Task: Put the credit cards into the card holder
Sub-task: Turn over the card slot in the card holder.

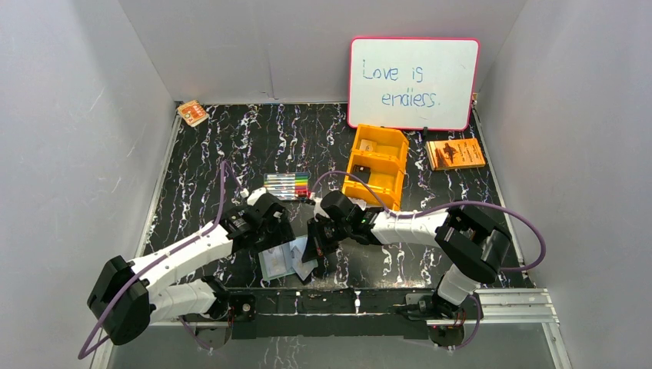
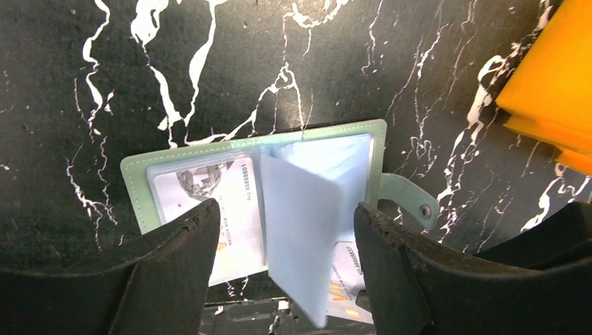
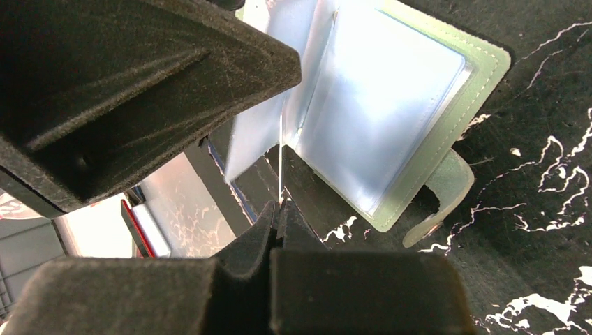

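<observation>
Grey-green card holder [image 2: 314, 157] beneath left gripper [image 2: 286, 209]

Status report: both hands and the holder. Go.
Left hand open above holder. Right hand shut, pinching a sleeve upright. Holder open flat, a card pocketed. Bin apart, not blocking.

Robotics lab enclosure: grey panel walls [image 1: 77, 115], marble-print tabletop [image 1: 231, 146], handwritten whiteboard [image 1: 413, 82], aluminium mounting rail [image 1: 507, 306].
</observation>
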You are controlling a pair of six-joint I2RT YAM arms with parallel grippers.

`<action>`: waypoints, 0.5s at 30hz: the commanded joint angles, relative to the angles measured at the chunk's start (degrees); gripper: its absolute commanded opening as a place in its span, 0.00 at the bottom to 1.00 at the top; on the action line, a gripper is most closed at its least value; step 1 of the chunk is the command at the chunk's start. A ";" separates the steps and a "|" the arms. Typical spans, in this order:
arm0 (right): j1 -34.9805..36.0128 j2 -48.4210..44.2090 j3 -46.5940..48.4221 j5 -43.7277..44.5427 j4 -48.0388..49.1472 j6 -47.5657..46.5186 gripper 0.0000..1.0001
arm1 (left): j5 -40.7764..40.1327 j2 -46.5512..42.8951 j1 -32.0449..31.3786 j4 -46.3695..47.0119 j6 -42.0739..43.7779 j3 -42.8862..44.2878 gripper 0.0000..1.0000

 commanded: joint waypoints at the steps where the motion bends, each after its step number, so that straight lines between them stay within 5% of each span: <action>1: 0.33 -0.85 0.32 -1.22 3.31 -0.11 0.00 | 1.35 -2.46 0.97 3.89 0.02 -1.30 0.68; 15: 0.31 -1.34 -0.79 0.95 1.94 0.33 0.00 | 1.61 -2.96 1.34 4.34 0.10 -3.63 0.64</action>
